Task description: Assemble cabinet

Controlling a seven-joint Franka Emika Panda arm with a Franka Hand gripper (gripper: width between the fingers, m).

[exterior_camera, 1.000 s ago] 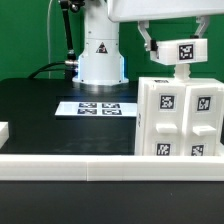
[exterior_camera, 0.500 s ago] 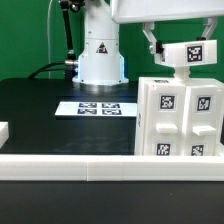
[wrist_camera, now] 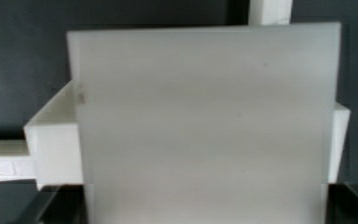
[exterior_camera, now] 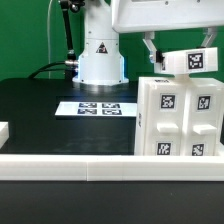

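The cabinet (exterior_camera: 180,118), a big white box with black-and-white tags on its front panels, stands at the exterior view's right. My gripper (exterior_camera: 178,52) is just above its top and is shut on a small white tagged block (exterior_camera: 190,60), which is tilted with its right end higher. In the wrist view the held block (wrist_camera: 202,120) fills most of the picture, and the gripper (wrist_camera: 202,206) grips its sides with dark fingers (wrist_camera: 51,208) at the lower corners. Part of the cabinet (wrist_camera: 48,140) shows beyond it.
The marker board (exterior_camera: 100,107) lies on the black table in front of the robot base (exterior_camera: 100,55). A long white rail (exterior_camera: 100,166) edges the table's front. A small white piece (exterior_camera: 3,130) sits at the exterior view's left edge.
The gripper has shifted slightly toward the exterior view's right. The held block is tilted about the same as before and sits a little lower over the cabinet.
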